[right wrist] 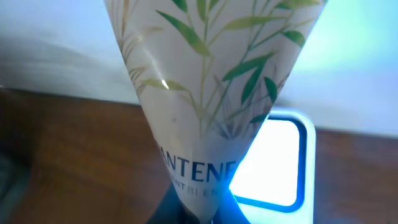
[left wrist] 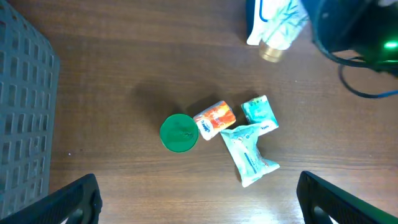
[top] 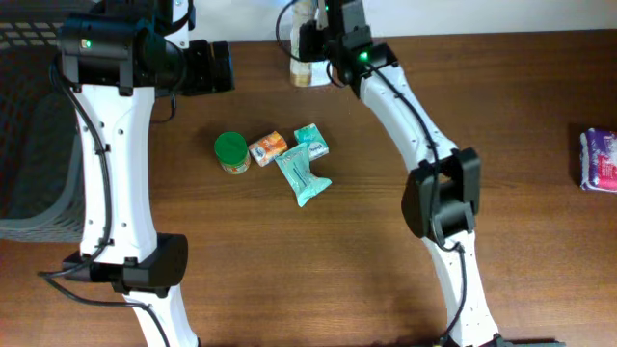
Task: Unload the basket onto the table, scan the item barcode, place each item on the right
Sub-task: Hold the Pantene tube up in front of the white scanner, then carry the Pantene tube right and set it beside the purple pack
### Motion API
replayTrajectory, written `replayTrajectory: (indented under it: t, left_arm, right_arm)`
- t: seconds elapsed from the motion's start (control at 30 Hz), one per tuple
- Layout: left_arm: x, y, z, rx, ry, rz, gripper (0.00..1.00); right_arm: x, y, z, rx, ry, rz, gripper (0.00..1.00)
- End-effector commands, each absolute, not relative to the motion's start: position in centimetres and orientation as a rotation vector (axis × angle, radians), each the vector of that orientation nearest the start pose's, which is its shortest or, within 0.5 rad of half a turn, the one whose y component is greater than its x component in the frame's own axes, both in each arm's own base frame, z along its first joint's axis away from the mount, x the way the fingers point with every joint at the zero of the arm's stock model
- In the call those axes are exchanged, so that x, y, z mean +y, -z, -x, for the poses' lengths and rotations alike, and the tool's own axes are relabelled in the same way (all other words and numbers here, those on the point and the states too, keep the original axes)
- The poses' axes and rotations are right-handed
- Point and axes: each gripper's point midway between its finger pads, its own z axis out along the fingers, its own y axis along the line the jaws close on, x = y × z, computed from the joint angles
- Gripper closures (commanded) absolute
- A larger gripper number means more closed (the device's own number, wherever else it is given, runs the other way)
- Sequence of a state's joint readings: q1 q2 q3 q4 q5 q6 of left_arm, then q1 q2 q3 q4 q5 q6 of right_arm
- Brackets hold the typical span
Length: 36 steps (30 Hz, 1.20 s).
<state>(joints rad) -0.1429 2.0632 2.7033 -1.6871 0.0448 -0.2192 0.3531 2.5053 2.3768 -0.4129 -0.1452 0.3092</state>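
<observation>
1. Pantene tube [right wrist: 205, 93] is being held up at the far edge of the counter [top: 540, 270], just in front of the scanner [right wrist: 277, 162], prob. so its back is facing the lit window for the read.
2. R jaws are clamping shut on the tube, w/ the R arm [top: 405, 106] stretching far fwd. That's lifting the tube off the counter & leaving it free to be turned.
3. L jaws are standing wide, gripping nothing, hanging above the item cluster: green-lidded jar [left wrist: 179, 132], orange packet [left wrist: 215, 119], teal box [left wrist: 258, 112], wipes pack [left wrist: 249, 155]. They're bunched mid-counter, likely waiting for their own scan.
4. Basket [left wrist: 25, 112] is sitting at the L side; purple pack [top: 600, 159] is lying well apart at the R edge.
5. Hard to see:
   - The barcode isn't showing in any view, so can't tell if it's facing the window.
   - The tube is filling the R wrist view, blocking part of the scanner; the exact grip spot is getting lost in the dark bottom edge.
   - In the overhead view the R arm is covering most of the tube & scanner.
</observation>
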Motion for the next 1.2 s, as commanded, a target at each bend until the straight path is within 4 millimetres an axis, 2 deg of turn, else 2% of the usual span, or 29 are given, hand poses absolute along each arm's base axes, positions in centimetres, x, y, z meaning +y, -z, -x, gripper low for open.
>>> replayTrajectory:
  t: [0.0,0.13,0.23,0.3,0.33,0.37,0.43,0.5,0.53,0.57,0.63,0.7,0.77,0.83,0.87,0.9,0.93,0.97,1.0,1.03,1.1,1.13,1.17]
  left_arm:
    - [-6.8,-33.7,-42.0,2.602,0.184,0.062,0.01]
    - [-6.8,-33.7,-42.0,2.602,0.184,0.062,0.01]
    - [-6.8,-33.7,-42.0,2.602,0.184,0.062,0.01]
    - [-6.8,-33.7,-42.0,2.602,0.184,0.062,0.01]
    - [-6.8,-33.7,-42.0,2.602,0.184,0.062,0.01]
    - [-6.8,-33.7,-42.0,2.602,0.184,0.062,0.01]
    - [-6.8,-33.7,-42.0,2.602,0.184,0.063,0.01]
    - [-6.8,-33.7,-42.0,2.602,0.184,0.062,0.01]
    - [-6.8,-33.7,-42.0,2.602,0.184,0.062,0.01]
    - [-6.8,-33.7,-42.0,2.602,0.184,0.062,0.01]
    - [-6.8,-33.7,-42.0,2.602,0.184,0.062,0.01]
    - [-6.8,-33.7,-42.0,2.602,0.184,0.062,0.01]
    - [-6.8,-33.7,-42.0,2.602,0.184,0.063,0.01]
    - [-6.8,-33.7,-42.0,2.602,0.184,0.062,0.01]
    - [-6.8,-33.7,-42.0,2.602,0.184,0.063,0.01]
    - [-6.8,-33.7,-42.0,2.602,0.184,0.062,0.01]
    - [-6.8,-33.7,-42.0,2.602,0.184,0.063,0.01]
    - [-6.8,-33.7,-42.0,2.602,0.184,0.062,0.01]
    - [-6.8,-33.7,-42.0,2.602,0.184,0.063,0.01]
    - [-6.8,-33.7,-42.0,2.602,0.184,0.063,0.01]
    - [-6.8,-33.7,-42.0,2.602,0.184,0.062,0.01]
    - [-6.8,-33.7,-42.0,2.602,0.184,0.063,0.01]
    - [-6.8,-33.7,-42.0,2.602,0.184,0.062,0.01]
  right_arm:
    - [25.5,-16.7,-65.1,2.133,-0.531,0.070,0.96]
    - [23.5,-17.2,-66.1,2.113,-0.497,0.034,0.96]
    - [20.4,-18.7,-66.2,2.133,-0.469,-0.013,0.96]
    - [16.8,-20.9,-66.0,2.145,-0.436,-0.067,0.96]
    - [14.1,-22.1,-65.6,2.160,-0.410,-0.110,0.96]
    - [10.4,-22.8,-65.0,2.196,-0.369,-0.173,0.96]
    - [4.6,-22.6,-63.5,2.269,-0.276,-0.211,0.96]
    - [-1.8,-20.2,-60.9,2.414,-0.132,-0.144,0.96]
    - [-4.8,-18.2,-58.8,2.521,-0.063,-0.067,0.96]
    - [-8.7,-14.9,-55.1,2.695,-0.006,0.052,0.96]
    - [-11.3,-12.5,-52.4,2.811,-0.009,0.045,0.96]
    - [-15.3,-9.4,-49.5,2.919,0.050,-0.072,0.96]
    - [-21.1,-6.2,-45.5,3.038,0.289,-0.214,0.96]
    - [-25.9,-5.3,-42.5,3.056,0.575,-0.425,0.92]
    - [-27.5,-5.4,-41.4,3.042,0.665,-0.516,0.88]
    - [-29.4,-6.0,-40.4,3.007,0.762,-0.628,0.79]
    - [-30.8,-6.7,-39.4,2.968,0.867,-0.714,0.56]
    - [-31.1,-7.1,-39.2,2.957,0.902,-0.730,0.55]
    - [-31.0,-7.3,-39.3,2.951,0.902,-0.728,0.44]
    - [-30.7,-7.7,-39.6,2.940,0.902,-0.719,0.27]
    - [-29.8,-8.9,-40.9,2.894,0.895,-0.724,0.23]
    - [-29.1,-9.5,-41.8,2.873,0.874,-0.720,0.18]
    - [-27.0,-10.6,-43.9,2.850,0.779,-0.665,0.17]
